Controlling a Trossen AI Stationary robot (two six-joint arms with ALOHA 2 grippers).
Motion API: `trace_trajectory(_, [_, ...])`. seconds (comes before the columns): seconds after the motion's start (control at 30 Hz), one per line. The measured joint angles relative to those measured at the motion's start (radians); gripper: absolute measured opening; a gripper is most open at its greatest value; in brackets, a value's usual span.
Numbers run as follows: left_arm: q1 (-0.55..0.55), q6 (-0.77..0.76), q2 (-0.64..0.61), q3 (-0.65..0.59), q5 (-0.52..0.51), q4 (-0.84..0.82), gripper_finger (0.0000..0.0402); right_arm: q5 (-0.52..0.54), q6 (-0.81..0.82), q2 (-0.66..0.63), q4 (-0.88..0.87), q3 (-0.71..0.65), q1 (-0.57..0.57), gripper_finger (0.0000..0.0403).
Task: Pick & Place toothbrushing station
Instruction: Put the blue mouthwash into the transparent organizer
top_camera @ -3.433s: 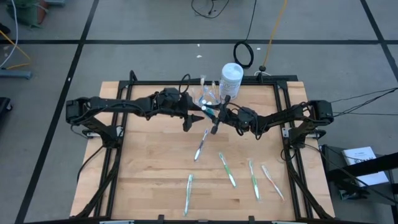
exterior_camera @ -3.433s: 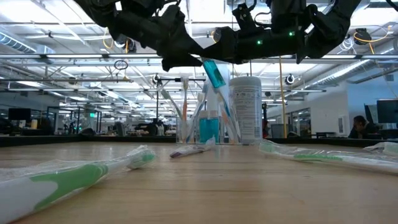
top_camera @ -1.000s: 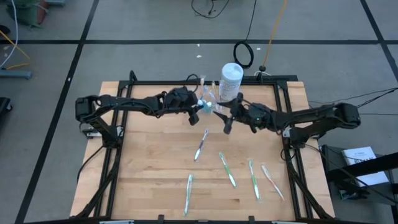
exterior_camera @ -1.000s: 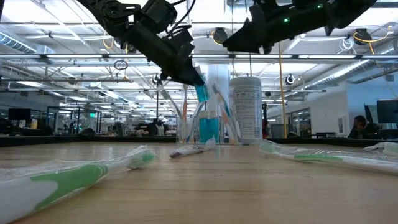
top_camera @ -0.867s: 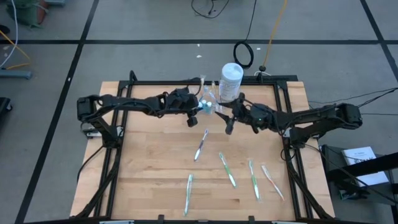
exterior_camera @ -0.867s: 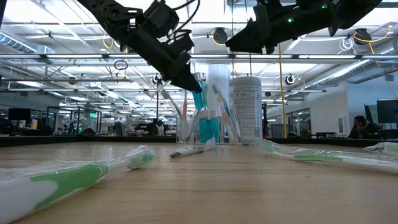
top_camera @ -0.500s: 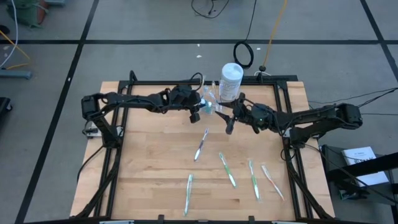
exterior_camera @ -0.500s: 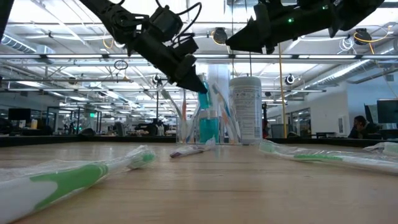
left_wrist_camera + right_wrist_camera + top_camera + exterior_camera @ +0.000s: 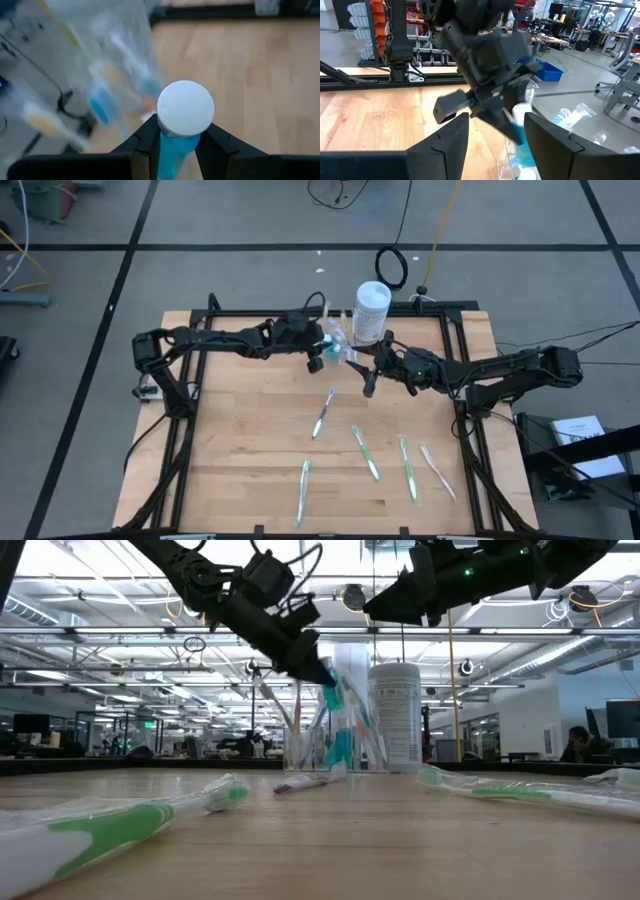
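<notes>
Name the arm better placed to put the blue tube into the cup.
Left. Its end effector is shut on the blue tube right beside the clear cup; the right end effector is open and holds nothing.

Floor (image 9: pixel 100 240): grey, dark lines
Counter (image 9: pixel 250 440): light wood
Ceiling (image 9: pixel 100 620): strip lights, pipes
Shelves (image 9: pixel 365 15): orange bins

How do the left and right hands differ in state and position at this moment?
The left hand is shut on a blue tube with a white cap, while the right hand is open and holds nothing. The left hand sits right at the clear cup near the table's far edge; the right hand hangs beside the cup, farther from it. Both are raised off the wooden table.
</notes>
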Motion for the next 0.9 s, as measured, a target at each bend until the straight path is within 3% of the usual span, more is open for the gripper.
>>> trace_trajectory(0.1, [0.002, 0.020, -0.001, 0.034, 0.000, -0.011, 0.0097, 0.000, -0.001, 0.000, 0.000, 0.000, 0.000, 0.0183])
trace_trajectory(0.33, [0.027, 0.026, 0.022, 0.115, 0.002, -0.269, 0.0097, 0.000, 0.005, 0.000, 0.000, 0.000, 0.000, 0.0183])
trace_trajectory(0.6, [0.030, -0.056, 0.091, 0.117, 0.001, -0.186, 0.0097, 0.000, 0.021, 0.000, 0.002, 0.000, 0.000, 0.0183])
trace_trajectory(0.9, [0.041, -0.095, 0.146, 0.117, -0.003, -0.208, 0.0106, 0.000, 0.020, 0.000, -0.013, 0.000, 0.000, 0.0183])
